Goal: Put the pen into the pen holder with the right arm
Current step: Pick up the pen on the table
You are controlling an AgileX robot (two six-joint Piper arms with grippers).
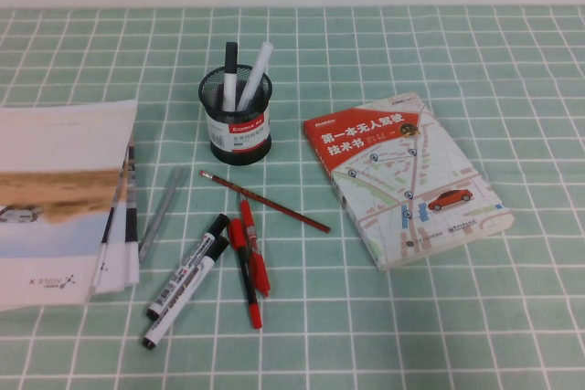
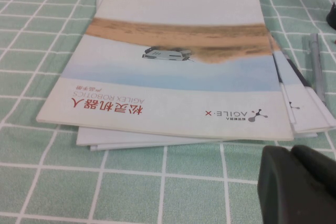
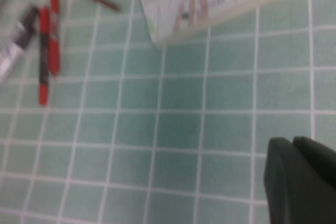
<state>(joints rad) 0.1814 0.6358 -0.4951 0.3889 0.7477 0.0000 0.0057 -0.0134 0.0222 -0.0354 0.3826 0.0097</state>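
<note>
my bench is covered with a pale green cloth ruled in white squares, and a plain white wall runs along its far edge. the pen lies flat on the cloth near the middle, slanting from just in front of the holder toward the book, touching neither. the holder stands upright behind it, a black mesh cup with a red and white band, with two markers standing in it. just in front of the pen lie two red pens, and beside them two black-and-white markers. a grey pen rests beside a stack of brochures at the left edge.

neither arm shows in the high view. my right end effector hangs over bare cloth on the near side of the book's corner, well apart from the pen, which shows at the far edge of its camera; its dark fingers sit pressed together with nothing between them. my left end effector hovers just off the near edge of the brochures, fingers likewise closed and empty.
</note>
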